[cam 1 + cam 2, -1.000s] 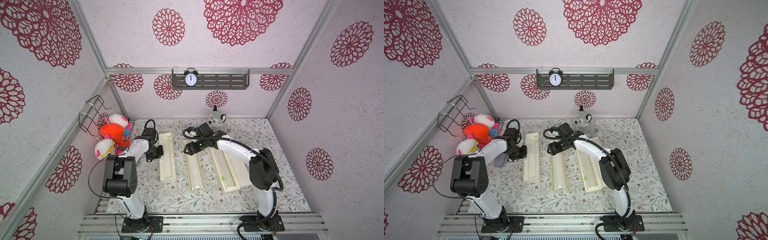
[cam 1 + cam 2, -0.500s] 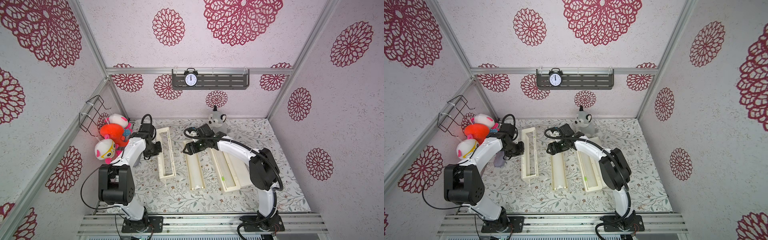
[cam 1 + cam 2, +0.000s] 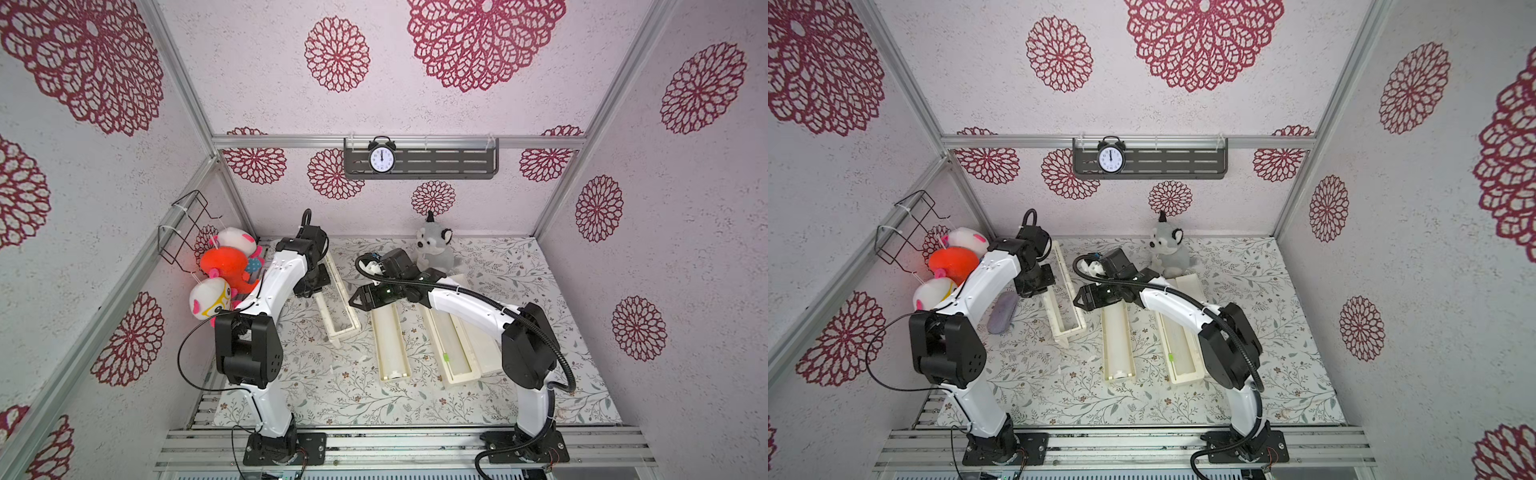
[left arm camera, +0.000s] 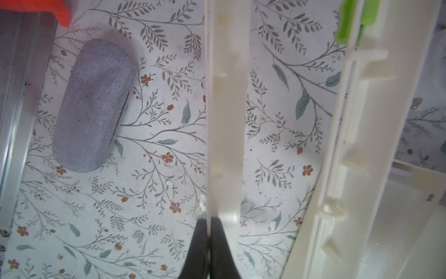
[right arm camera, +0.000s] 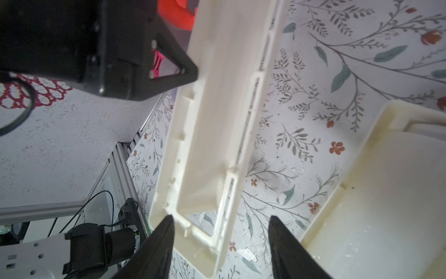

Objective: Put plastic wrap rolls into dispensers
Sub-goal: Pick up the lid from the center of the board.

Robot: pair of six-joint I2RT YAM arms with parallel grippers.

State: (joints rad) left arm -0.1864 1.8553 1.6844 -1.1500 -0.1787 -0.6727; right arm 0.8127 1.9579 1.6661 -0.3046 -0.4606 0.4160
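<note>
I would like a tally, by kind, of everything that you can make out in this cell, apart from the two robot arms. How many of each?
Long cream-white boxes: 3
Plush toys: 4
Alarm clock: 1
Grey case: 1
Wire basket: 1
Wall shelf: 1
Total: 11

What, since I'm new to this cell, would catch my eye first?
Likely the orange plush by the side wall, vivid against the pale floral mat. Next, the left gripper is shut on a thin wall of a tilted cream dispenser, with the right gripper open close by it.
</note>
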